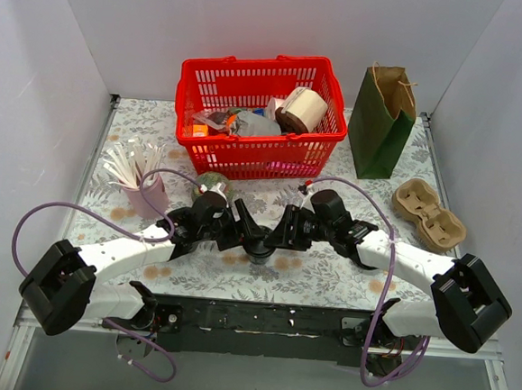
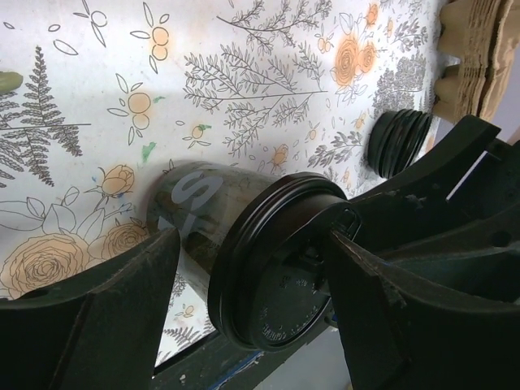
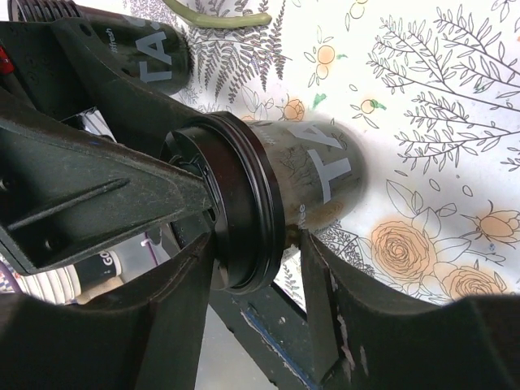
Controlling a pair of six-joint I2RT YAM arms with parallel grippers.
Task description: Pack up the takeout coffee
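Observation:
The takeout coffee, a black cup with a black sip lid on it, stands on the floral table near the front middle. Both grippers meet at it. My left gripper is open. In the left wrist view its jaws straddle the lid, one fingertip against the lid's top and the other finger clear of the cup. My right gripper is open. In the right wrist view its jaws straddle the lid rim, one finger beside the cup wall.
A red basket of groceries stands at the back, with a green paper bag to its right. A tan cardboard cup tray lies at the right. A pink cup of white sticks and a second dark cup stand at the left.

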